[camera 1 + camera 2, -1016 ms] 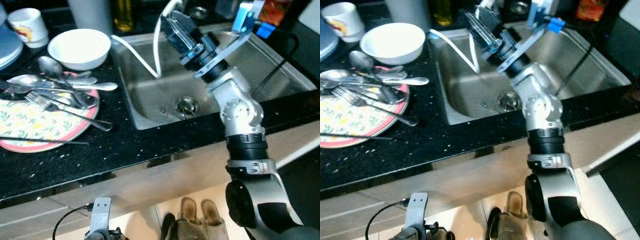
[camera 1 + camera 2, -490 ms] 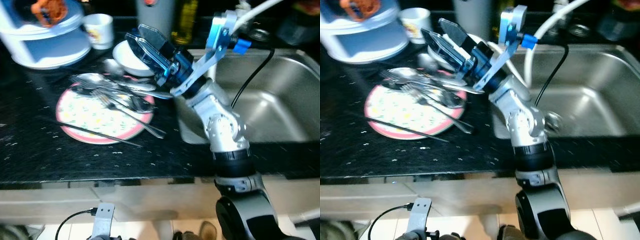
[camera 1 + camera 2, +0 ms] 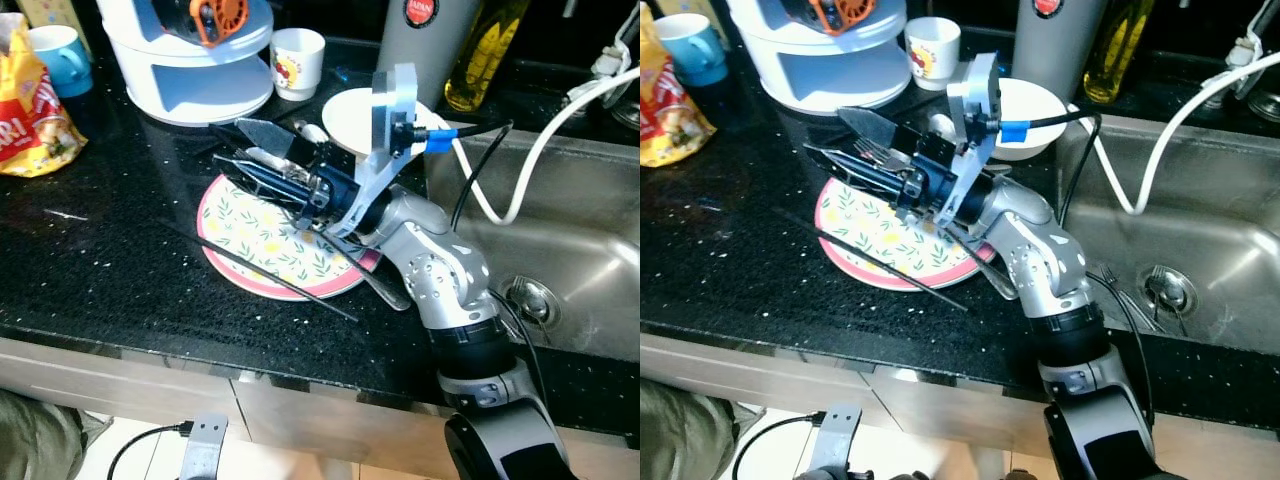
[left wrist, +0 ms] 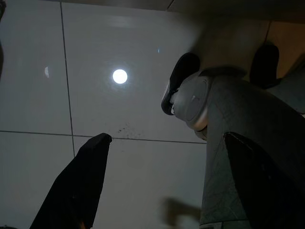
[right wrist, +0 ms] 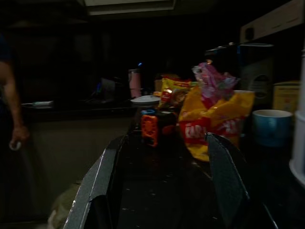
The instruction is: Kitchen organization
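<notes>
My right gripper (image 3: 250,155) hangs with its two black fingers spread wide and holding nothing, low over the far half of the round pink-rimmed floral plate (image 3: 262,235), where the heap of steel forks and spoons (image 3: 872,153) lies just under the tips, handles running roughly 10 to 4 o'clock, so this arm has the reach. My left gripper (image 4: 167,186) hangs open over floor tiles. A thin black chopstick (image 3: 262,274) crosses the plate's near edge at 6 o'clock; the white bowl (image 3: 1032,110) crowds 1 o'clock.
</notes>
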`<state>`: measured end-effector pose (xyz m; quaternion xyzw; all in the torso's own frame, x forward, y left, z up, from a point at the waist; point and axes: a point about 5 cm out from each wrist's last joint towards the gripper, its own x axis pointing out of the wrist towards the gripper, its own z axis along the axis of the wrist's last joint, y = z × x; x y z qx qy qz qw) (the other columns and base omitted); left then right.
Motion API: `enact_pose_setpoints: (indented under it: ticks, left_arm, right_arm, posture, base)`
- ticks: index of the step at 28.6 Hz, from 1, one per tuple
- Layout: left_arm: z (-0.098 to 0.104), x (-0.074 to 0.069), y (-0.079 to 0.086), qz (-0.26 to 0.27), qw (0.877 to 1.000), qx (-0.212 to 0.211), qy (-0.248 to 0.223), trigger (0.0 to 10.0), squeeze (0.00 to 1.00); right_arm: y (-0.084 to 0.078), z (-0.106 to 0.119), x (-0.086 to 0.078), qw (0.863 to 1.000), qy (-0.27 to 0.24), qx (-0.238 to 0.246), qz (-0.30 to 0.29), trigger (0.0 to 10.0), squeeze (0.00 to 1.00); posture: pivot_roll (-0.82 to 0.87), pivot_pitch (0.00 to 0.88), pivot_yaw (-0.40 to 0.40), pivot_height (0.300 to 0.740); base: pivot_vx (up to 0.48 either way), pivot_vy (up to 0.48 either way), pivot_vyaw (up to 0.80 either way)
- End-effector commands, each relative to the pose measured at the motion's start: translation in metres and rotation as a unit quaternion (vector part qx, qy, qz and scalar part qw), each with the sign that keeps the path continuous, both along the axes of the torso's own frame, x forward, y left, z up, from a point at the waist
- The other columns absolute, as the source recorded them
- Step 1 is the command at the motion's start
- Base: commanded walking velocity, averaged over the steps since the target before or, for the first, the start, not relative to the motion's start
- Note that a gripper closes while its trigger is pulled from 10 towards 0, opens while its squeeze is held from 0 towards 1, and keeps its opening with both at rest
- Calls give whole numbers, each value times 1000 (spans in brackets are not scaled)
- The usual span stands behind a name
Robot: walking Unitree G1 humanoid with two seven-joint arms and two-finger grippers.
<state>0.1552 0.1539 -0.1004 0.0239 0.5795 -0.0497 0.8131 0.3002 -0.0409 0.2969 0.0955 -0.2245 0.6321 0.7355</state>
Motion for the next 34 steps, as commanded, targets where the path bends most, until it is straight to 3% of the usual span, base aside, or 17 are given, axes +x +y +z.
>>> enact_pose_setpoints:
  ticks: [1, 5, 11, 15, 23, 28, 34]
  left_arm:
    - [-7, -19, -1, -11, 999, 1, 36, 10000, 0]
    - [-6, -18, -2, -39, 999, 1, 36, 10000, 0]
    - [-6, -18, -1, -37, 999, 4, 36, 10000, 0]
    - [-6, -18, -2, -37, 999, 2, 38, 10000, 0]
    - [-6, -18, -1, -37, 999, 0, 38, 10000, 0]
    - [-6, -18, -1, -38, 999, 0, 38, 10000, 0]
    - [-6, -18, 0, -41, 998, 0, 38, 10000, 0]
  right_arm:
    - [-2, 1, -3, 1000, -6, -4, 3, 10000, 0]
    - [-17, 2, -3, 1000, -11, -9, -8, 10000, 0]
    - [-24, 0, -7, 1000, -19, -21, -3, 10000, 0]
    - [-32, -1, -11, 998, -41, -47, 3, 10000, 0]
    - [-32, -6, -18, 996, -43, -72, 30, 10000, 0]
    - [-30, -12, -19, 993, -44, -105, 30, 10000, 0]
    - [-27, -22, -29, 979, -57, -191, 51, 10000, 0]
  posture:
    - [74, 67, -38, 740]
    - [69, 68, -35, 740]
    - [64, 70, -32, 740]
    - [63, 71, -32, 740]
    - [61, 70, -30, 740]
    - [60, 70, -27, 740]
    - [57, 67, -28, 740]
  base:
    - [0, 0, 756]
    - [0, -349, 0]
    - [0, -454, 0]
    - [0, 0, 600]
    - [0, 0, 800]
    - [0, 0, 175]
    - [0, 0, 0]
